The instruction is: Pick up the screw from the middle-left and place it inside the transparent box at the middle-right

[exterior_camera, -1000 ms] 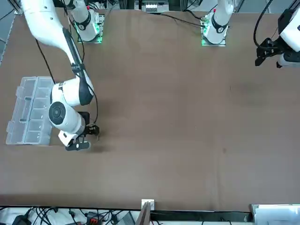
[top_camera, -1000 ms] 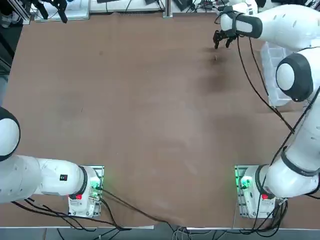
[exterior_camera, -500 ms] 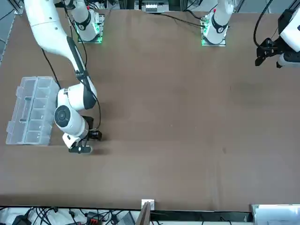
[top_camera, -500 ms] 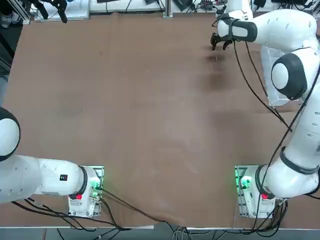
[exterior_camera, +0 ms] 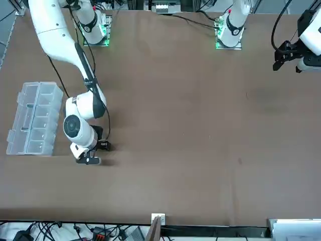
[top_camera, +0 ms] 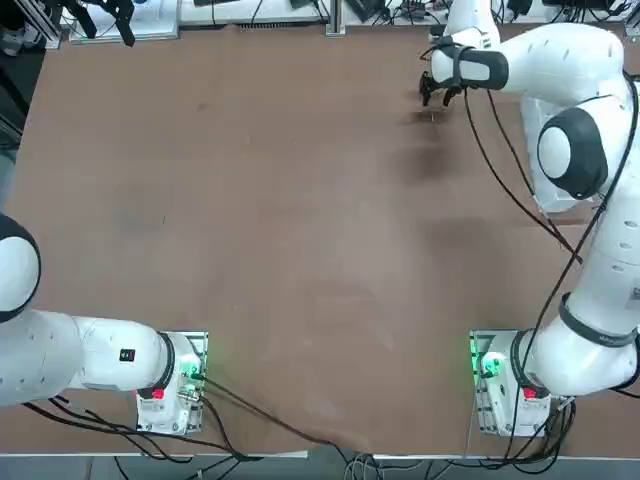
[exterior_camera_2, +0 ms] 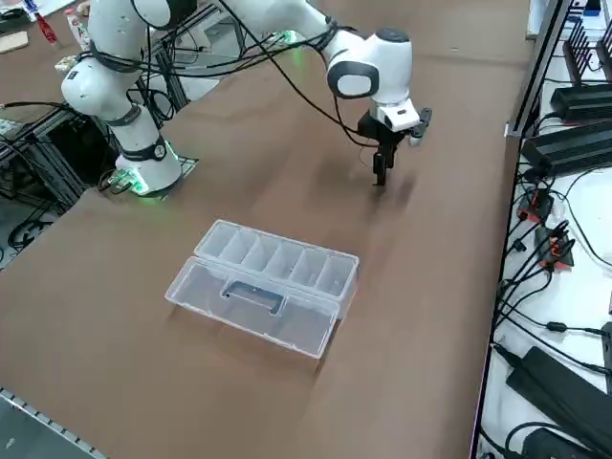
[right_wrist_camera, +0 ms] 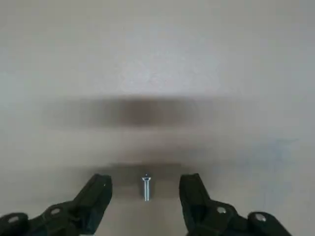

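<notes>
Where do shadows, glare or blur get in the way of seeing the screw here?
Right wrist view: the screw is sharp between the open right claw, with soft shadow bands on the table beyond. Top view: only a faint sliver in the claw's shadow. Right side view: screw too small to tell.

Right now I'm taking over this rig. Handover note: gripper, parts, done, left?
Right gripper: open, low over the table at its far edge, fingers either side of the screw, not closed on it.
Screw: lying on the brown table between the two fingers, not gripped as far as the wrist view shows.
Transparent box: on the table to the robot's right of the gripper, lid flap folded open; its compartments look empty in the right side view.
Done: approach and line-up over the screw.
Left: close on the screw, lift, carry it to the box, drop it into a compartment.
</notes>
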